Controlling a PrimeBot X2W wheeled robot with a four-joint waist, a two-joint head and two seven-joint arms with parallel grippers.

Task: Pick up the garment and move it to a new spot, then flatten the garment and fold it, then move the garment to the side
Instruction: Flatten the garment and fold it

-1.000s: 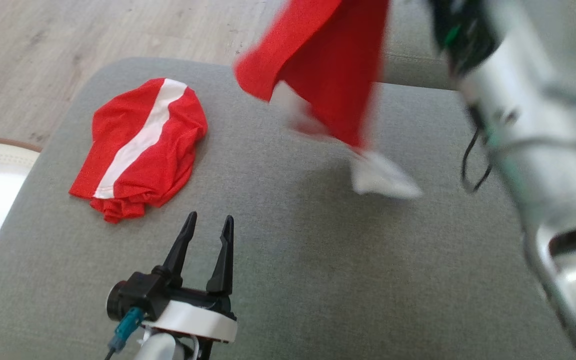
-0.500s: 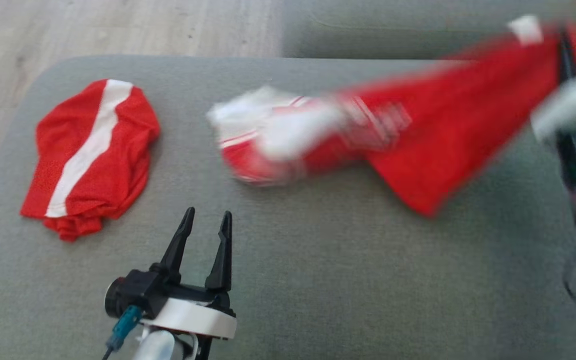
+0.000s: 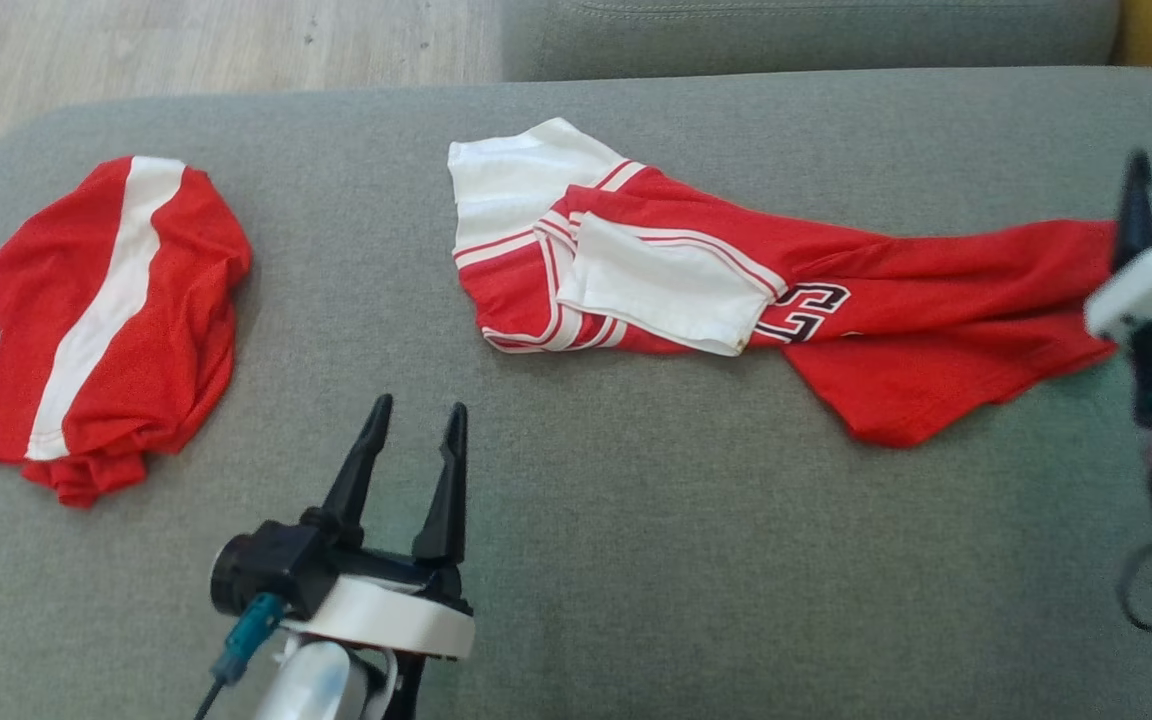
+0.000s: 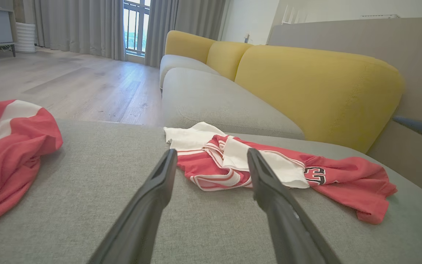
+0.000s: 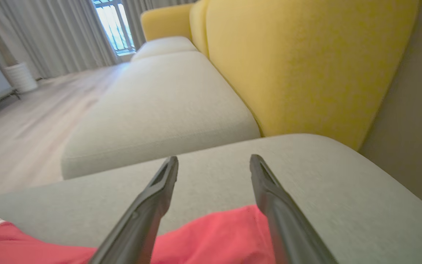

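Red jersey (image 3: 936, 300), numeral (image 3: 808, 308) perhaps "23"

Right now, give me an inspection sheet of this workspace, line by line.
Surface: grey cushion, wide and smooth.
Job's things: red jersey stretched sideways, rumpled, white sleeve folded over it; not flattened yet.
Clutter: second red garment with a white stripe, bunched at the cushion's left end.
Grippers: left gripper open, empty, short of the jersey; right gripper open at the jersey's right edge.
Cables: teal-plugged lead at the left wrist; dark loop by the right arm.
Surroundings: yellow sofa back, wooden floor, grey curtains.
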